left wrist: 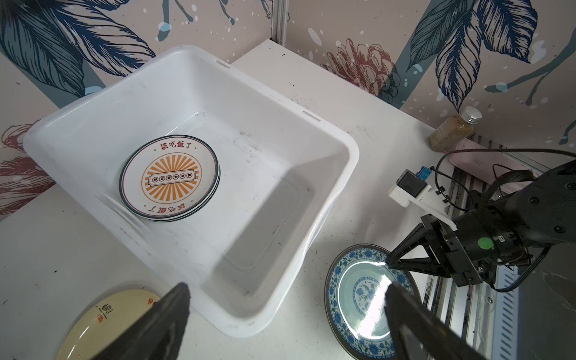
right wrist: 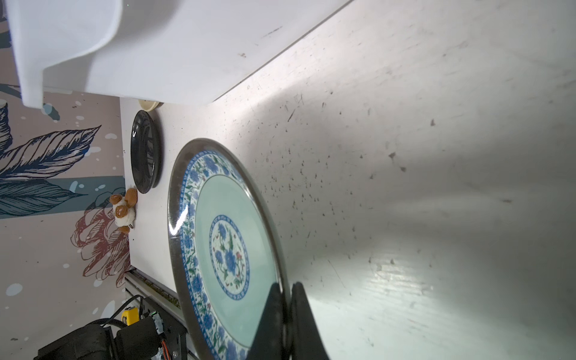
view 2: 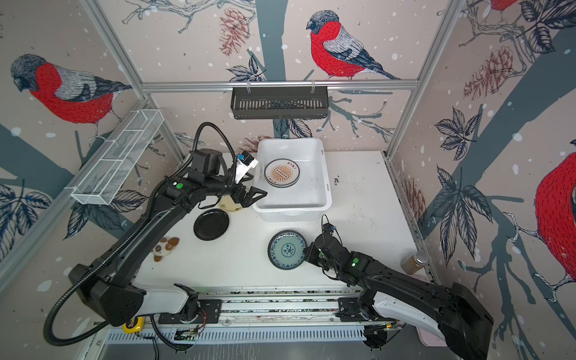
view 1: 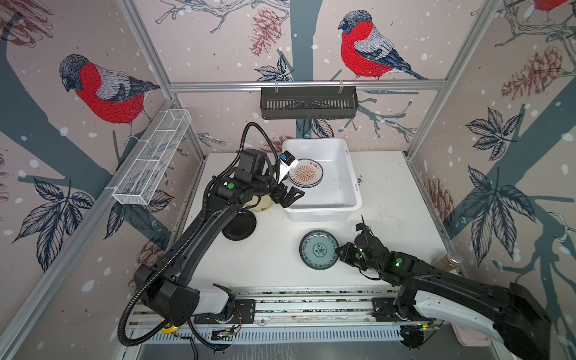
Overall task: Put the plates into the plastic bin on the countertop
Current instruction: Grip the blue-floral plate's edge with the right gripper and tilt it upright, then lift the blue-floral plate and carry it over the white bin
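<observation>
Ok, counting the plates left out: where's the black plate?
In a top view the black plate lies on the countertop, front-left of the plastic bin, beside the pale yellow plate.

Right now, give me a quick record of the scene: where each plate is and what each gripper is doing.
left gripper: open, empty, over the bin's near left corner
right gripper: shut on the teal plate's rim
bin: white, at the back of the countertop
in bin: stack of plates, sunburst plate on top
teal plate: outside, in front of bin
black plate: on countertop, left of bin
yellow plate: on countertop, beside bin's near left corner
</observation>
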You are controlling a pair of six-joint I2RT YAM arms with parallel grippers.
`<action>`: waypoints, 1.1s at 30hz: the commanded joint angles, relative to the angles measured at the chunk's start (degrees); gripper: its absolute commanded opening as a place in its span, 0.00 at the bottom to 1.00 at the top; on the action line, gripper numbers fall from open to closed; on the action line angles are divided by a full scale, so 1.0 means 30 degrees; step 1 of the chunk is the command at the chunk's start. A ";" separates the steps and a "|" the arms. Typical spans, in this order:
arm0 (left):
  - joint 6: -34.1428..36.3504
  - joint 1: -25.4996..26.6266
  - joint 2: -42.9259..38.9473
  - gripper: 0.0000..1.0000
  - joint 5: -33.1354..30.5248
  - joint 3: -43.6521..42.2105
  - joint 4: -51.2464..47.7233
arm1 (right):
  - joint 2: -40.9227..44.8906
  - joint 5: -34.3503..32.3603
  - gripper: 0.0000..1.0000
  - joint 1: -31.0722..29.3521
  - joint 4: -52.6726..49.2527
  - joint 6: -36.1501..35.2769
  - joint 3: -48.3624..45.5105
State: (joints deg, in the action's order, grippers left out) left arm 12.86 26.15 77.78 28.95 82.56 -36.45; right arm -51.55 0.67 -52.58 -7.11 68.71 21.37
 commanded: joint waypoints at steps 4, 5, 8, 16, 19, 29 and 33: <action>-0.0069 -0.0220 -0.0008 0.97 0.0312 0.0196 0.0254 | 0.0418 0.0268 0.02 -0.0049 -0.1763 -0.1026 0.1185; -0.0091 -0.0276 -0.0022 0.96 0.0321 0.0192 0.0303 | 0.0410 0.0355 0.02 -0.0071 -0.1964 -0.1172 0.1418; -0.0186 -0.0411 -0.0090 0.96 0.0297 0.0158 0.0331 | 0.0369 0.0643 0.02 -0.0101 -0.2623 -0.1757 0.2147; -0.0273 -0.0629 -0.0236 0.96 0.0020 0.0045 0.0408 | 0.0025 0.1408 0.02 -0.0169 -0.3811 -0.2964 0.4196; -0.0287 -0.0712 -0.0422 0.97 0.0001 -0.0064 0.0459 | -0.0275 0.1433 0.02 -0.0167 -0.4534 -0.3511 0.5271; -0.0390 -0.1041 -0.0959 0.96 -0.0173 -0.0130 0.0547 | -0.0821 0.1726 0.02 0.0094 -0.4981 -0.4500 0.7483; -0.0416 -0.1100 -0.1102 0.96 -0.0180 -0.0253 0.0617 | -0.0849 0.1658 0.02 0.0334 -0.5033 -0.4730 0.8047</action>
State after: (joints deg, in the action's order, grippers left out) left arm 11.84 23.03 74.98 28.36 82.00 -36.21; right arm -54.00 5.74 -52.14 -21.63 56.07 44.01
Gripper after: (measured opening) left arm 0.965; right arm 0.082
